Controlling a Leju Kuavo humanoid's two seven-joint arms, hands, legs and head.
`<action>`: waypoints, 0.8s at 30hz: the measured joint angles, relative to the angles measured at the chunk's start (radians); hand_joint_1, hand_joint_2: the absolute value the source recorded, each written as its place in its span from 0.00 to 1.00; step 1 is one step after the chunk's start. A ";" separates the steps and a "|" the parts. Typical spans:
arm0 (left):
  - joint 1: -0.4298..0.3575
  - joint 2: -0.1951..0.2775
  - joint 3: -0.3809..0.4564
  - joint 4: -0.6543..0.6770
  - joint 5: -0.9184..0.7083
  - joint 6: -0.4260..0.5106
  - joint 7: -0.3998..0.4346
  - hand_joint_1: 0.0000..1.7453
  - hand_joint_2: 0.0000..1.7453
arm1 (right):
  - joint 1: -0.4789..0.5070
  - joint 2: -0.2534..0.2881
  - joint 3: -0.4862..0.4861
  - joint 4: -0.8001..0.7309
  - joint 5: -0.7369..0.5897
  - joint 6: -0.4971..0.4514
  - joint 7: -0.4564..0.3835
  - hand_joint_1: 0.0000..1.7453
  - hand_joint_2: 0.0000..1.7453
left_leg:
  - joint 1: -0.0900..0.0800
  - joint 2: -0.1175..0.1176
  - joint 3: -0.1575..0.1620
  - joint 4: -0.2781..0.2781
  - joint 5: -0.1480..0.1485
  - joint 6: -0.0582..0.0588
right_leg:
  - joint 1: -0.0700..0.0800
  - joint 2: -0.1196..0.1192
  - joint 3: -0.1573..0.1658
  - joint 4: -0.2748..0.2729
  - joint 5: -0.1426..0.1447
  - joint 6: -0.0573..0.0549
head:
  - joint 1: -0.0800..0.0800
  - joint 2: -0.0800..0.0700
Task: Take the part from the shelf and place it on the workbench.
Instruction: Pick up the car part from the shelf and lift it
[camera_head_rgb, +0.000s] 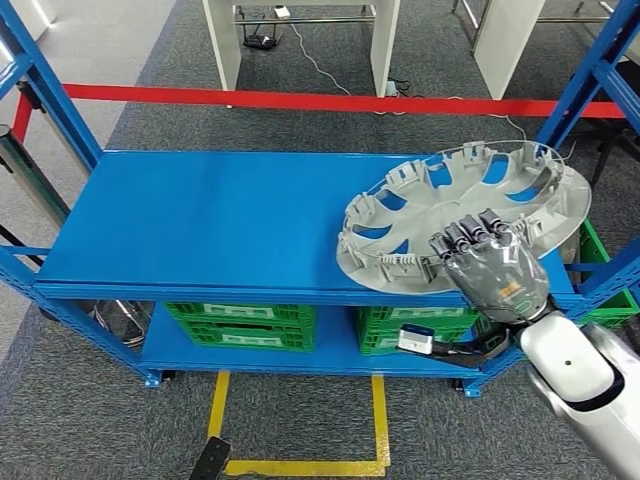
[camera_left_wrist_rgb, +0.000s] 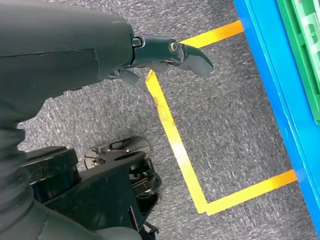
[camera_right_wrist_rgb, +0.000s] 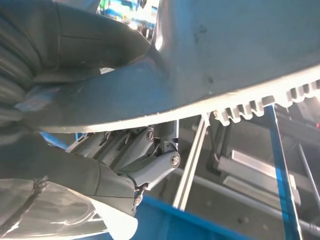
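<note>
The part is a grey plastic wheel cover (camera_head_rgb: 453, 200), lying inner side up at the right end of the blue shelf top (camera_head_rgb: 211, 215) and jutting past its right edge. My right hand (camera_head_rgb: 490, 265) grips its near rim, dark fingers curled over the top. In the right wrist view the cover's rim (camera_right_wrist_rgb: 234, 45) sits clamped between the thumb and the fingers (camera_right_wrist_rgb: 151, 165). My left hand (camera_left_wrist_rgb: 75, 45) hangs over the carpet beside the shelf, holding nothing, with a finger (camera_left_wrist_rgb: 177, 50) stretched out.
Green crates (camera_head_rgb: 241, 325) stand on the lower shelf, and another green crate (camera_head_rgb: 604, 270) stands at the right. Blue uprights (camera_head_rgb: 53, 100) frame both ends. Red tape (camera_head_rgb: 302, 100) crosses the floor behind; yellow tape (camera_head_rgb: 302, 465) marks the carpet in front. White table legs (camera_head_rgb: 223, 40) stand beyond.
</note>
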 joint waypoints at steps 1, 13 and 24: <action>0.000 0.000 0.000 0.000 0.000 0.001 0.000 0.00 1.00 | 0.000 -0.010 -0.004 -0.013 -0.003 -0.002 0.000 1.00 1.00 | 0.000 0.000 0.000 0.000 0.000 0.000 | 0.000 0.000 0.000 0.000 0.000 0.000 | 0.000 0.000; 0.001 -0.001 0.003 0.000 0.005 0.019 -0.009 0.00 1.00 | 0.005 -0.051 -0.027 -0.067 0.000 -0.007 -0.001 1.00 1.00 | 0.000 0.000 0.000 0.000 0.000 0.000 | 0.000 0.000 0.000 0.000 0.000 0.000 | 0.000 0.000; 0.000 0.000 0.020 0.000 0.020 0.012 0.017 0.00 1.00 | 0.032 -0.059 -0.025 -0.098 0.016 -0.025 -0.007 1.00 1.00 | 0.000 0.000 0.000 0.000 0.000 0.000 | 0.000 0.000 -0.001 0.000 0.000 0.000 | 0.000 0.000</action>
